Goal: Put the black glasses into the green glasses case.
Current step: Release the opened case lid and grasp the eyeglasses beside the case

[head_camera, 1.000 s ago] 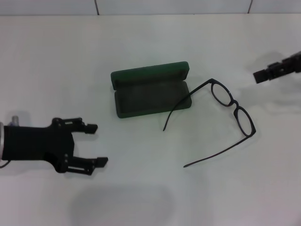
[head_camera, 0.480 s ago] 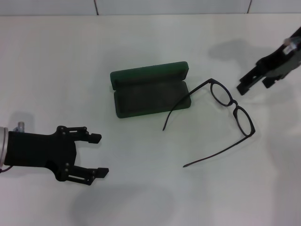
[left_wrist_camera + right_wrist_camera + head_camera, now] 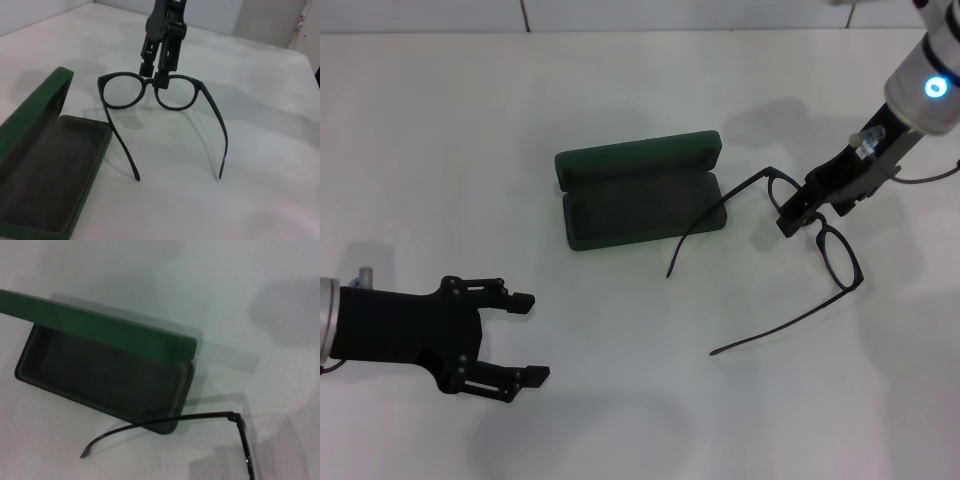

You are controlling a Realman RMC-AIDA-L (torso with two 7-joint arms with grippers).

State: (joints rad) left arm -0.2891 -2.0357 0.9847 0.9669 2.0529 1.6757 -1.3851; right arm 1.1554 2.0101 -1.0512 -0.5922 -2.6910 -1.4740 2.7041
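The black glasses (image 3: 839, 256) lie unfolded on the white table, right of the green glasses case (image 3: 638, 192). The case lies open with its lid up and its dark lining bare. One temple arm reaches the case's right end. My right gripper (image 3: 807, 210) is low over the glasses' bridge; in the left wrist view it (image 3: 154, 77) is open, with a finger on each side of the bridge of the glasses (image 3: 175, 93). My left gripper (image 3: 530, 337) is open and empty at the front left, apart from the case. The right wrist view shows the case (image 3: 105, 375) and one temple arm (image 3: 165, 422).
The white table (image 3: 620, 90) stretches around the case and glasses, with a tiled wall edge at the far back. The case also shows in the left wrist view (image 3: 45, 165). Nothing else lies on the table.
My right arm has swung in from the far right and come down over the glasses' bridge. My left gripper has drifted slightly down and toward the front. Glasses and case have not moved.
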